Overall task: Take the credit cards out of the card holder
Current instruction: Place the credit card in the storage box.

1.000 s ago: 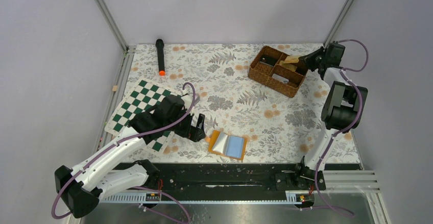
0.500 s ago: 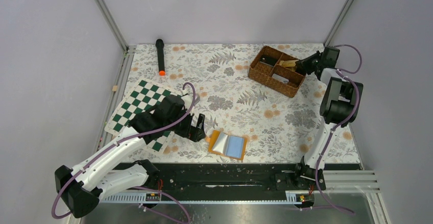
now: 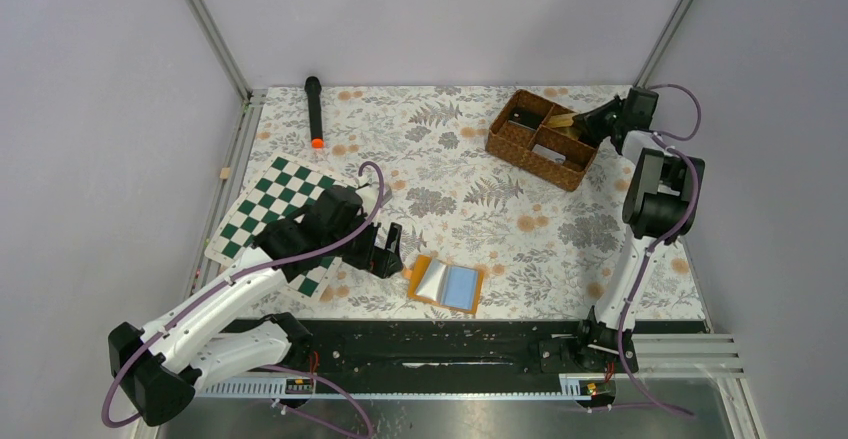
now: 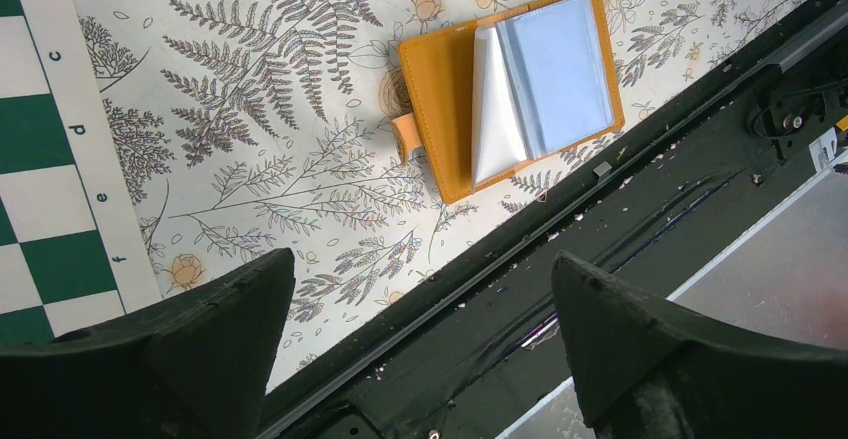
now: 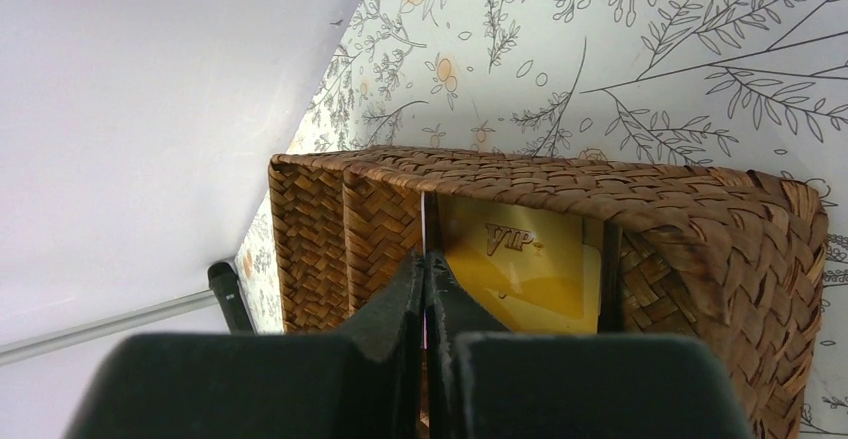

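The orange-tan card holder (image 3: 420,270) lies open near the table's front edge, with a light blue credit card (image 3: 462,286) in its right half. In the left wrist view the holder (image 4: 440,79) and the blue card (image 4: 560,74) lie ahead of my left gripper (image 4: 422,257). This gripper (image 3: 385,249) stands wide open and empty just left of the holder. My right gripper (image 3: 590,119) is at the far right, over the wicker basket. It is shut (image 5: 425,259) on a thin beige card (image 3: 562,117) that shows edge-on (image 5: 424,219).
The brown wicker basket (image 3: 520,144) has several compartments, and a gold card printed VIP (image 5: 515,259) lies in one. A green chessboard (image 3: 262,209) lies under the left arm. A black microphone (image 3: 314,109) sits at the back. The black rail (image 4: 560,259) borders the near edge.
The right gripper has shifted a little left and lower with its card, further over the basket. The left arm and the card holder have not moved.
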Controlling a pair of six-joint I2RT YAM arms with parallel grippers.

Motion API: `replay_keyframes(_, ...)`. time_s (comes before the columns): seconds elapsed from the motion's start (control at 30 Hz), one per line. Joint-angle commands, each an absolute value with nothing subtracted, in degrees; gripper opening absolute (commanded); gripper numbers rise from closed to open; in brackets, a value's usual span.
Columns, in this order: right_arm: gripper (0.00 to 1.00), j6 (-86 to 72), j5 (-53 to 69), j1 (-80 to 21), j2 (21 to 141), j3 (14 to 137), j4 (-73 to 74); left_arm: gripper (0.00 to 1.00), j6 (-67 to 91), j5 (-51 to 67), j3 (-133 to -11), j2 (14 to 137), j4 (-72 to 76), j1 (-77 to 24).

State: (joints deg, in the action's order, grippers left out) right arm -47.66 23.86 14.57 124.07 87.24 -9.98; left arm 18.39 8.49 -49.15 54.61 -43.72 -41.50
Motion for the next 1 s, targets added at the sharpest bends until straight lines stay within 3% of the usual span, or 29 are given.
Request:
replay_keyframes(0.0,0.0,-48.5,24.91,13.89,125.1,89.84,-11.49,0.99,17.67,7.45,-50.89,54.58,-42.54,-41.17)
replay_keyframes(0.13,0.0,-48.54,24.61,13.8,125.67,90.75,-10.11,0.99,17.67,7.48,-50.97,54.66,-42.54,-41.22)
replay_keyframes(0.7,0.4,-44.63,21.46,13.62,123.62,94.67,1.25,0.99,17.67,7.79,-50.9,54.69,-42.55,-41.23)
replay_keyframes(0.97,0.5,-42.01,19.58,13.66,120.07,96.5,7.98,0.99,18.08,6.64,-50.51,53.63,-42.55,-41.18)
